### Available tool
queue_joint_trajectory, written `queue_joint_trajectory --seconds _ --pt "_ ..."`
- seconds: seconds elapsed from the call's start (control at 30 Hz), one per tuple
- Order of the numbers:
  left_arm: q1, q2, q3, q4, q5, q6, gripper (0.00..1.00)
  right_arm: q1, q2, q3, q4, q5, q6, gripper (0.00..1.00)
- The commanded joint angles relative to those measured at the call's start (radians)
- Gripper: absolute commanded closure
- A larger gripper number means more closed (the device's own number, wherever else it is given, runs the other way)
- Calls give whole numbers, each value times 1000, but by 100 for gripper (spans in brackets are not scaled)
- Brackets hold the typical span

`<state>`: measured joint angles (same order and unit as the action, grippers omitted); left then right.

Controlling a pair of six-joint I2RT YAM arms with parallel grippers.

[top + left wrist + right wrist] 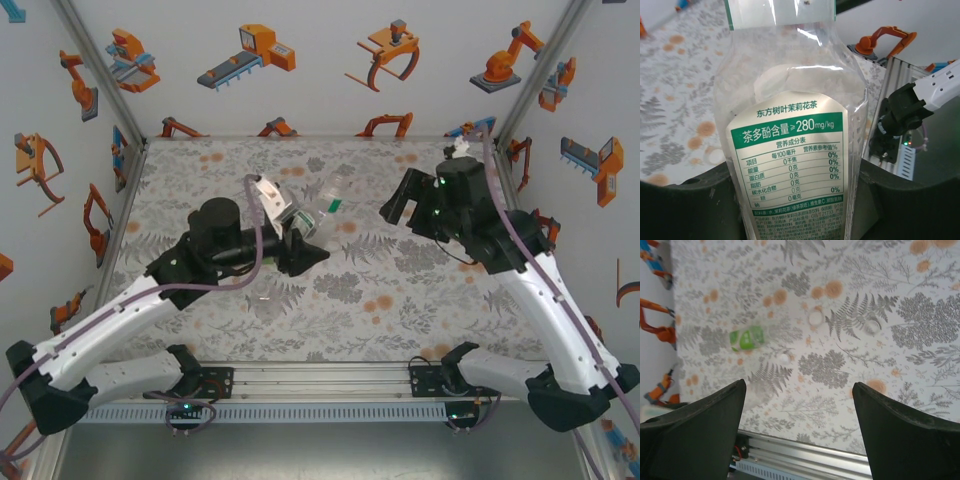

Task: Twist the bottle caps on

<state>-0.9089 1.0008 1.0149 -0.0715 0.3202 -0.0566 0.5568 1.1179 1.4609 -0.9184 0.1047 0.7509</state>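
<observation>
My left gripper [300, 235] is shut on a clear bottle [283, 213] with a white and green label, held above the middle of the table. In the left wrist view that bottle [790, 150] stands between the dark fingers [685, 210] of the left gripper [795, 220]. A pale round shape shows through its upper body. My right gripper [397, 208] hovers open to the right of the bottle with nothing in it. The right gripper [799, 385] looks down on two small white bottle caps [815, 317] [785, 358] and a green-labelled clear bottle [746, 337] lying on the table.
A second clear bottle [332, 204] with a green tag lies just behind the held one. A clear ring-like piece [871, 327] rests on the fern-patterned cloth [400, 300]. The aluminium rail [320, 378] runs along the near edge, and walls close in the sides and back.
</observation>
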Motion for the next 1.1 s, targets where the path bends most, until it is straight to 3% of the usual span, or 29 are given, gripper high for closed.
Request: queue_joint_trajectory --seconds 0.0,0.4,0.63,1.07 --pt "-1 -72 -23 17 -57 92 67 -12 50 -46 -41 -57 -63 24" --pt "1 -230 -85 -25 -144 114 74 36 294 -139 74 -78 -87 31" --pt "1 -284 -125 0 -156 77 76 109 545 -34 139 -35 -102 34" --pt "0 -359 -141 -30 -189 52 76 117 915 177 210 -51 -123 39"
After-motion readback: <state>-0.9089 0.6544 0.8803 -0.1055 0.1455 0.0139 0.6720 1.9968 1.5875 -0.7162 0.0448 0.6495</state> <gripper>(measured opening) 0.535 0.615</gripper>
